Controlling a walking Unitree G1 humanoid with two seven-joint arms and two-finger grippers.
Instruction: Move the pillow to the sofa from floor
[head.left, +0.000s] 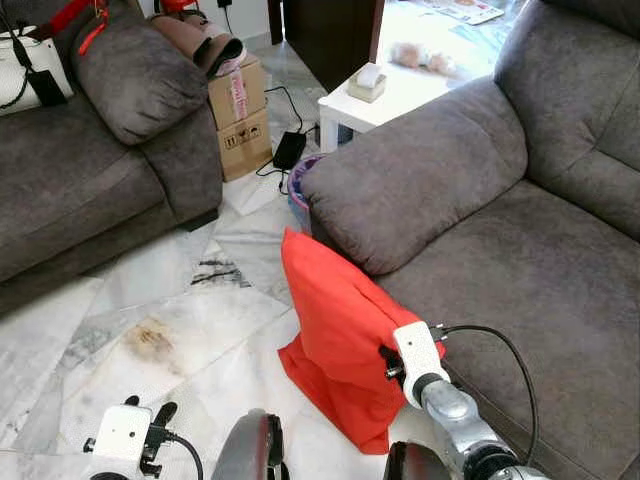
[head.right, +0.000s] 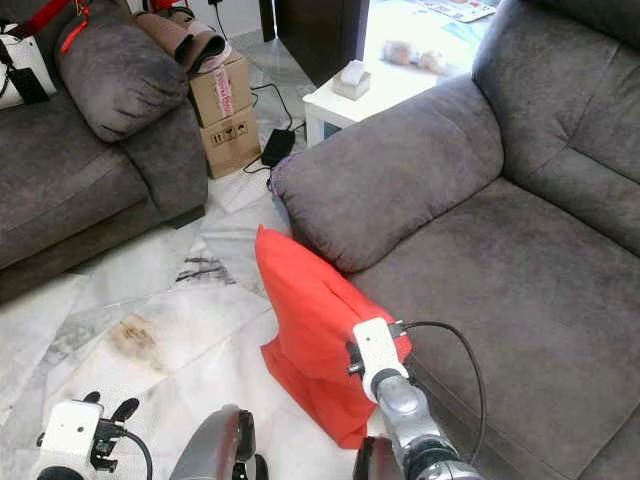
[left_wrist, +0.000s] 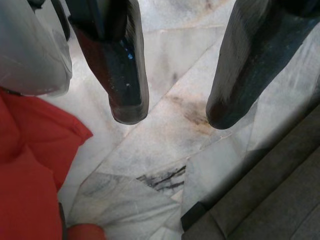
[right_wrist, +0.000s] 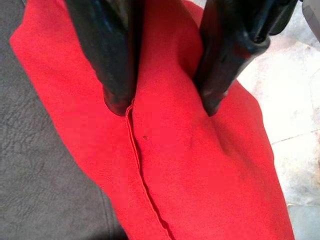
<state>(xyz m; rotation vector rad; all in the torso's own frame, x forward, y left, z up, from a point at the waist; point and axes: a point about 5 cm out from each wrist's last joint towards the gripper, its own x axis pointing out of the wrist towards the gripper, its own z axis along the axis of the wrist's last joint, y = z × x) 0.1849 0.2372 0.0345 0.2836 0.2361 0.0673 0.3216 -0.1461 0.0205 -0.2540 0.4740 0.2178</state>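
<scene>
Against the sofa's (head.left: 520, 290) front edge, the right hand (right_wrist: 165, 107) grips the pillow (head.left: 335, 340); left hand (left_wrist: 170, 112) hangs released.

Cardboard boxes (head.left: 239, 115) by second couch (head.left: 80, 170), white side table (head.left: 400, 90) — black charger (head.left: 290, 150) on marble floor (head.left: 150, 330)

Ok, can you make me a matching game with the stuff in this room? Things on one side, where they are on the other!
Things:
1. red pillow
2. cardboard boxes
3. white bag
4. left end effector

Places:
A. on the far sofa's seat
B. over the bare marble floor, holding nothing
C. leaning on the near sofa's front, between the right end effector's fingers
D. stacked on the floor by the far sofa's arm

Pairs: 1-C, 2-D, 3-A, 4-B
</scene>
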